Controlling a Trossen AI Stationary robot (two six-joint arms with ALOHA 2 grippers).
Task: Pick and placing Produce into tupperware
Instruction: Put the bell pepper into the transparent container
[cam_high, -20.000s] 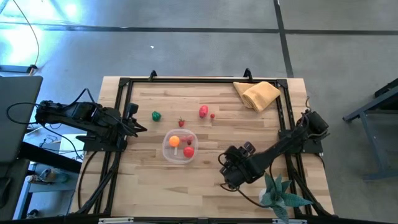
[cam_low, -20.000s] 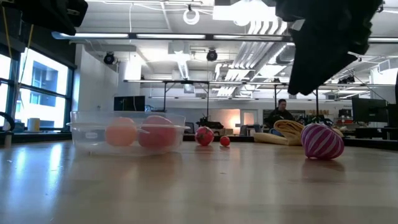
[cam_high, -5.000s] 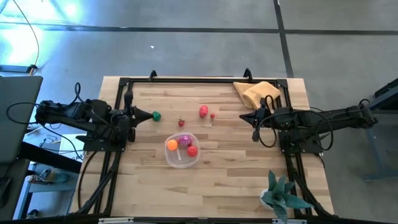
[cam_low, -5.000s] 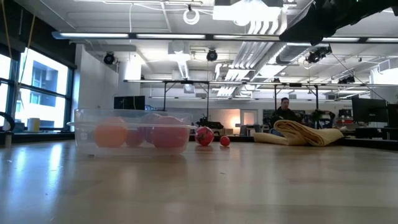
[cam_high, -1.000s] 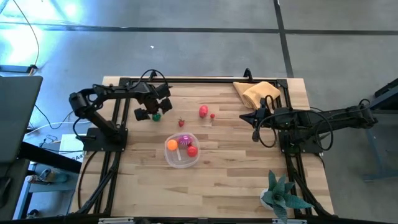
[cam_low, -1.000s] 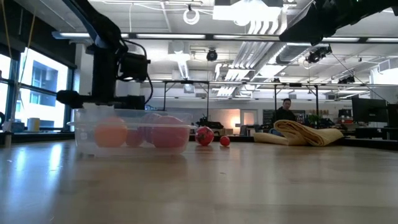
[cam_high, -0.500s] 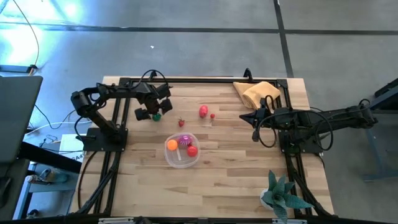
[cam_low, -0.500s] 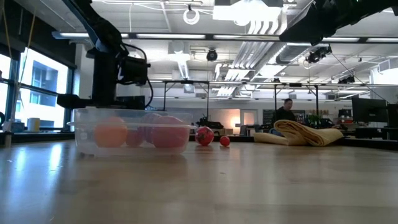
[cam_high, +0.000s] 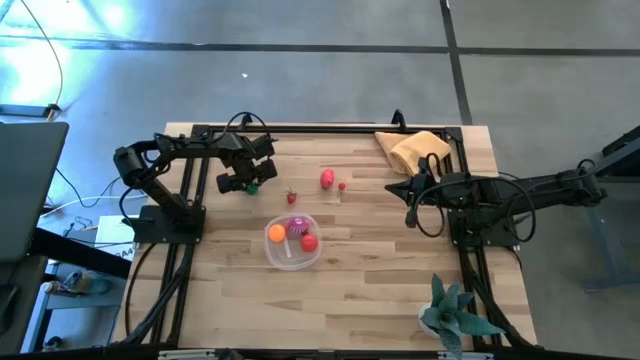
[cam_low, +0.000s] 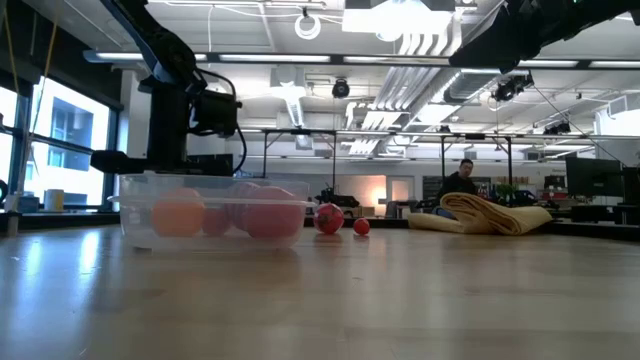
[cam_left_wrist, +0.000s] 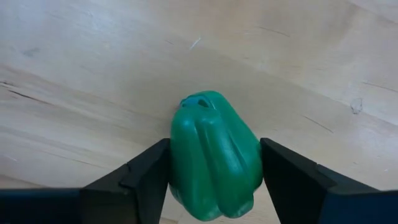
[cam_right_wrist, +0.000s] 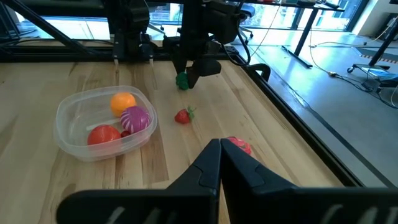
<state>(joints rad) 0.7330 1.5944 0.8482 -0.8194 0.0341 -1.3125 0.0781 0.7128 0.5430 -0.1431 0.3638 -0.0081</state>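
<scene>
Flanking green pepper (cam_left_wrist: 214, 165) (tabletop): left gripper (cam_left_wrist: 214, 186)

My two arms, (cam_high: 170, 160) and (cam_high: 520, 190), are black, slim and jointed, trailing looped black cables beside the table's (cam_high: 330, 290) black frame. Each ends in flat, wedge-shaped dark fingers (cam_left_wrist: 298, 180).

Pretty clearly a robotics lab set up in a big open-plan office or industrial space. The low view shows exposed ducts (cam_low: 400, 45) and strip lights (cam_low: 170, 57) on an open ceiling, tall windows (cam_low: 70, 150), and rows of desks with monitors (cam_low: 592, 178), with a person (cam_low: 462, 180) seated way back. From above it's a polished concrete floor (cam_high: 300, 80), and the wooden table (cam_high: 360, 290) sits in a black metal frame (cam_high: 300, 129) with two robot arms bolted on.
</scene>
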